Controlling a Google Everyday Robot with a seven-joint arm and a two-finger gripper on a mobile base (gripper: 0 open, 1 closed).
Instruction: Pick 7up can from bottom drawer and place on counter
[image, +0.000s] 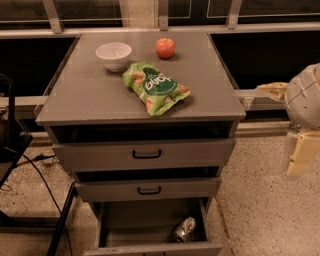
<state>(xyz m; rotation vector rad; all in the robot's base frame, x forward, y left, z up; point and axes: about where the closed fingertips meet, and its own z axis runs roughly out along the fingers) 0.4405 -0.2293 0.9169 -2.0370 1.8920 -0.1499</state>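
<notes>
The 7up can (184, 229) lies on its side, silver with green print, in the right front part of the bottom drawer (130, 222), which is pulled out. Above it is the grey counter (90, 95). My gripper (300, 156) hangs at the right edge of the camera view, beside the cabinet at the height of the top drawer. It is well above and to the right of the can and holds nothing that I can see.
On the counter stand a white bowl (114, 54), a red apple (165, 48) and a green snack bag (156, 87). The two upper drawers (146, 154) stick out a little. A black frame with cables (20, 155) stands at the left. A window rail runs behind.
</notes>
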